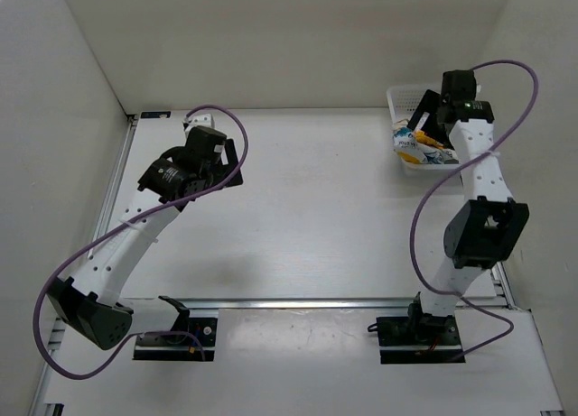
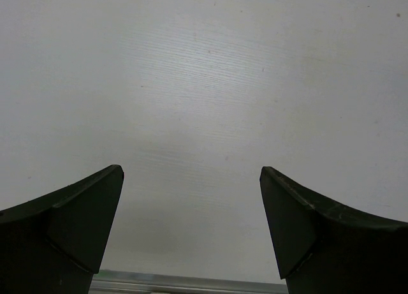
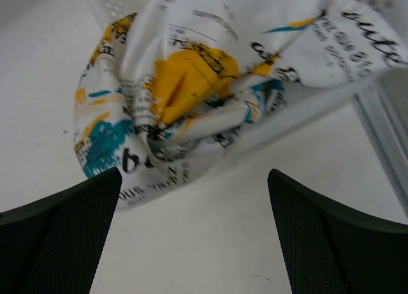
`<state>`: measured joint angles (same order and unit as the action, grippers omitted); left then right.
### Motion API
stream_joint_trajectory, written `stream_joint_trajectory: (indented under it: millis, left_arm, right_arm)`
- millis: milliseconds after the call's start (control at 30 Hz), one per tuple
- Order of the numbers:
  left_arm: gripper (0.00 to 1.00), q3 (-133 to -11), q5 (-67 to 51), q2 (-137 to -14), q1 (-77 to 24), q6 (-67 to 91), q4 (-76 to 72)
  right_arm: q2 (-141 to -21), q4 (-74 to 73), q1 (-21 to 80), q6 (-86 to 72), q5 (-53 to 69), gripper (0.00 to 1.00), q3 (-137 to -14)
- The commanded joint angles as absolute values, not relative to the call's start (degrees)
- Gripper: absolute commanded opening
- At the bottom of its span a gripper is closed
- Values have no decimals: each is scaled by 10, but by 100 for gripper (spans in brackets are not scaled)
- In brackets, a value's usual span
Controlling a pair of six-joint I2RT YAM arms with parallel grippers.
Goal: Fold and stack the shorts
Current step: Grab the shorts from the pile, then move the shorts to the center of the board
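Top external: shorts (image 1: 417, 145) are a crumpled wad at the far right corner of the desk (image 1: 307, 208), spilling over the left wall of the white mesh basket (image 1: 397, 96). Not unfolded, nothing stacked, so I'd say we're at the first pick.

Right wrist: the right claw (image 3: 194, 243) is released, with its fingers spread wide and nothing between them. It points at the low end of the wad, close but not touching. The wide spread makes sense, since it has to swallow several bunched layers. The basket sits on that arm's side, hence that arm reaches.

Left wrist: the left claw (image 2: 191, 230) is also released and empty, over bare desk well apart from the shorts. It's probably parked there to take a corner once the cloth gets dragged to the middle.

Risk: pinching only one layer, or the cloth snagging on the basket rim.
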<state>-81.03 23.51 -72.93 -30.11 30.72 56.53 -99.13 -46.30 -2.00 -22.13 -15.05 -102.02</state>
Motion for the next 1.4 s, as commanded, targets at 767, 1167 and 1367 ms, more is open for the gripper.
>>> stream_joint_trajectory:
  millis: [767,1167,1367]
  left_arm:
    - [100,-925,266,-766,-218,344,695]
    - [100,-938,120,-706,9,309,685]
    - [98,-846,-26,-734,-9,232,642]
  right_arm:
    - [-875,-258,93,-299,270,0,-1212]
    - [-716,-212,277,-241,175,39,-805]
    - [-751,-232,200,-269,215,86,-651]
